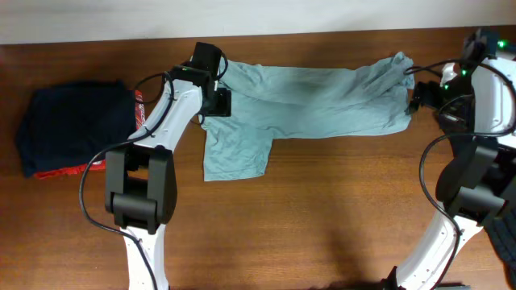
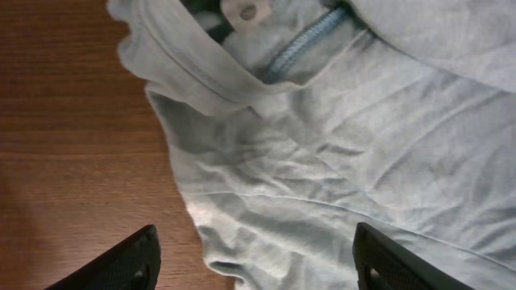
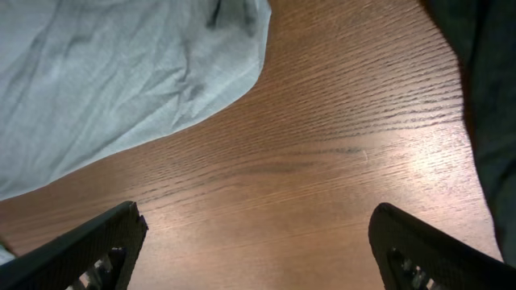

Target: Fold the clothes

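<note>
The clothes, a pale grey-blue T-shirt (image 1: pixel 314 101), lie wrinkled across the far middle of the table, with one part hanging toward me at the left (image 1: pixel 234 157). My left gripper (image 1: pixel 219 103) is at the shirt's left end. In the left wrist view it (image 2: pixel 254 234) is open, its fingers wide apart over the shirt's rumpled edge (image 2: pixel 322 185), with the ribbed neckline (image 2: pixel 298 44) beyond. My right gripper (image 1: pixel 413 101) hovers at the shirt's right end. In the right wrist view it (image 3: pixel 255 211) is open over bare wood, the shirt (image 3: pixel 121 80) lying to the upper left.
A folded navy and red stack (image 1: pixel 72 129) sits at the far left. A dark loose garment (image 3: pixel 484 97) lies at the right edge of the table, beside the right arm (image 1: pixel 504 234). The table's back edge meets a pale wall (image 1: pixel 258 16).
</note>
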{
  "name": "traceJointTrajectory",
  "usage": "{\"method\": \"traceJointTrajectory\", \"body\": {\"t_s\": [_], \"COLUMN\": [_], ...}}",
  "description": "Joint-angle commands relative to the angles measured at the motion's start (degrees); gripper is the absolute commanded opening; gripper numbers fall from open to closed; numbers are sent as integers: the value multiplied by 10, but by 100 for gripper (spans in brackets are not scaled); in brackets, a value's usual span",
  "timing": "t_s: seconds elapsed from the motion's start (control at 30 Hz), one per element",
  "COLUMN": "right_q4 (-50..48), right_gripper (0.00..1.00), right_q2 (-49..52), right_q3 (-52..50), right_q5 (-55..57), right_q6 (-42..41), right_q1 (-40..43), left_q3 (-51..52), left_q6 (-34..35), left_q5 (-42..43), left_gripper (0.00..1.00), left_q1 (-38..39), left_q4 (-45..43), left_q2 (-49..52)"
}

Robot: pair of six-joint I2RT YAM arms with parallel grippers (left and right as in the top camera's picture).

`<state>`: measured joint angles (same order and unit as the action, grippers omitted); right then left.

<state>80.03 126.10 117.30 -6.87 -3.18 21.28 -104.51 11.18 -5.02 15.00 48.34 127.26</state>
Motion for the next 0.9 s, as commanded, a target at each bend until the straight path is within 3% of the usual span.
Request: {"method": "traceJointTrajectory", "body": {"t_s": [0.0,0.4,0.57,0.7,0.77,0.87], "right_q4": [-10,-41,-66,-75,-86,-113], "right_gripper": [92,91,90,82,78,77], "right_q2": [8,8,8,8,8,8], "right_q3": [-9,-31,-39,-41,-50,-82], "right_q5": [-2,-2,-9,-9,-9,-11], "right_q6": [0,0,0,0,0,-1], "right_q1": [-3,-3,-3,-3,-3,-3], "left_q3": [-5,-5,-5,-5,-5,-5], "left_q6": [-5,0,0,0,0,-1], "left_q5": [-24,-1,18,23,22,22], "left_gripper": [74,70,63,36,17,1], "left_q1": [-4,-21,-21,-21,-21,-21], "left_q4": [-1,-22,-35,-36,-34,-30], "left_q2": [-6,58,68,69,69,69]}}
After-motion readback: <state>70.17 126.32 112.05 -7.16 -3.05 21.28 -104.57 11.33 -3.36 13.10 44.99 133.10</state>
